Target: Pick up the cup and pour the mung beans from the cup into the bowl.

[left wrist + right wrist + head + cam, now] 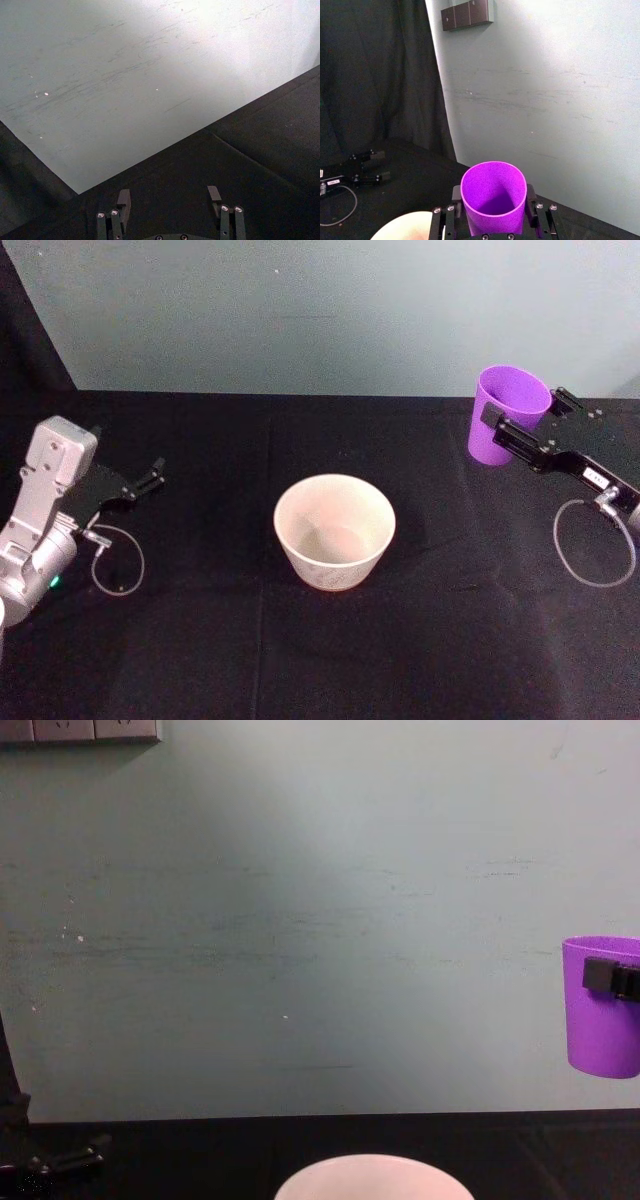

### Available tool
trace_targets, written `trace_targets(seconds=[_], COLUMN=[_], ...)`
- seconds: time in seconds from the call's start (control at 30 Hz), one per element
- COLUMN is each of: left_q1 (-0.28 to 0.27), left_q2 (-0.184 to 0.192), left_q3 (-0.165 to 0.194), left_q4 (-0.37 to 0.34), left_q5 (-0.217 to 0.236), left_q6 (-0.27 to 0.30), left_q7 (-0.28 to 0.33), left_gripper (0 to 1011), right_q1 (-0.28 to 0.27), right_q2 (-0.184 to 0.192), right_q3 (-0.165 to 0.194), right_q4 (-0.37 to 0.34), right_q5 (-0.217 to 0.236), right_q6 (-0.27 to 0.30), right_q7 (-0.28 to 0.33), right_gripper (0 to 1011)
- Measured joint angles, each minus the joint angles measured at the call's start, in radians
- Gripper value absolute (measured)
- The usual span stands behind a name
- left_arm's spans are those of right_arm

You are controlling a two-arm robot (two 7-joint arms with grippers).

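A black counter (200,660) is abutting a pale green wall (330,310). Right jaws are clamping the cup (512,390) aloft; left jaws are idling, released.

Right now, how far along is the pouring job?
Done: the right gripper is shut on the purple cup and holds it upright above the table. In hand: the carry, the cup being right of the bowl. Left: tipping it over the bowl, where no beans show. The left gripper rests open at the left.
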Motion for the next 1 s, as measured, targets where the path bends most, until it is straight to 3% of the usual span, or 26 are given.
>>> trace_targets(seconds=[1.0], left_q1=[0.0], left_q2=[0.0], left_q3=[0.0], left_q4=[0.0], left_q5=[0.0], left_q6=[0.0], left_q7=[0.0], left_gripper=[1000], right_q1=[0.0], right_q2=[0.0], right_q3=[0.0], right_q4=[0.0], right_q5=[0.0], right_q6=[0.0], right_q7=[0.0], right_gripper=[729])
